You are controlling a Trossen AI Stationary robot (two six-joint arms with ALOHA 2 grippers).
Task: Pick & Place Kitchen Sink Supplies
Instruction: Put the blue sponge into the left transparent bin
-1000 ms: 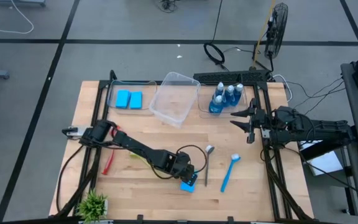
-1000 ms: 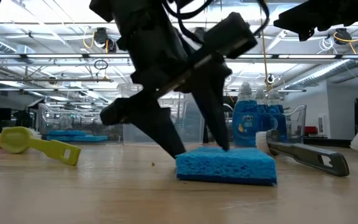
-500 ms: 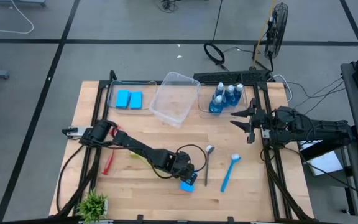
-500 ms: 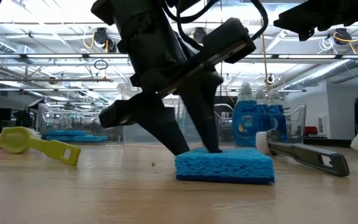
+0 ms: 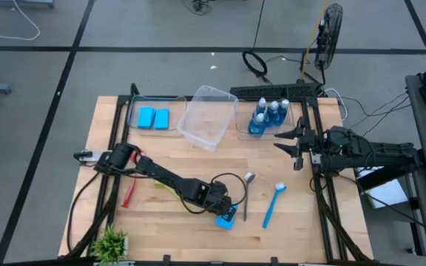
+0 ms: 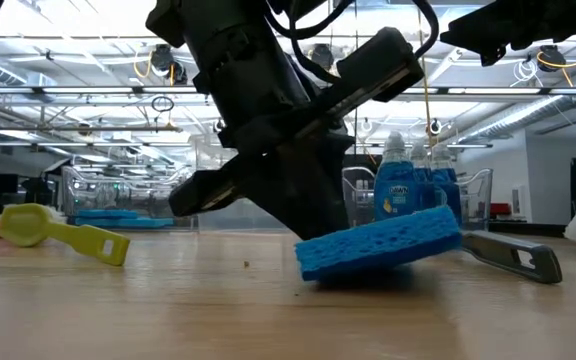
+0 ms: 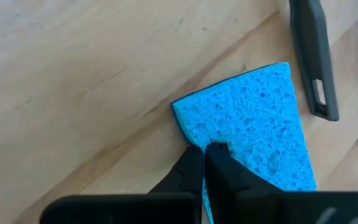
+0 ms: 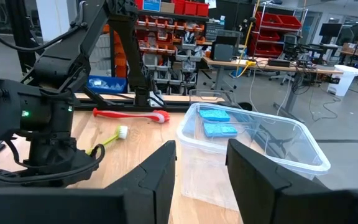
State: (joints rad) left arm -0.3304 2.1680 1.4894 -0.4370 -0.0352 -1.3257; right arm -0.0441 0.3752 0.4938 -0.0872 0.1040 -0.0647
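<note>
The left pincer (image 5: 226,214) is clenching the flat bright-blue rectangular sponge (image 6: 380,244) near the front edge of the pale wooden surface (image 5: 309,229), its 2 dark fingers (image 7: 188,177) pressed together on the sponge's edge. In the low view the sponge is tilting, its end toward the surface's right edge raised and its other end touching the wood.

Just beside the sponge, toward the right edge, the grey long-handled brush is lying flat, and beyond it the blue long-handled brush (image 5: 272,204) is lying near the front right part of the surface. Toward the left edge, the yellow long-handled brush (image 6: 63,233) and the red long-handled brush (image 5: 131,189) are resting on the wood. A small green plant (image 5: 111,241) is standing at the front left corner.

Along the back edge, 3 clear plastic bins are standing. The left bin (image 5: 134,120) is holding 2 more blue sponges (image 5: 154,117); the middle bin (image 5: 207,117) is sitting askew; the right bin (image 5: 295,112) is holding 4 small blue bottles with pale caps (image 5: 266,114).

The right pincer (image 5: 295,142) is hovering near the right edge, just in front of the bottle bin, released, its fingers (image 8: 155,171) standing apart with nothing between them.
</note>
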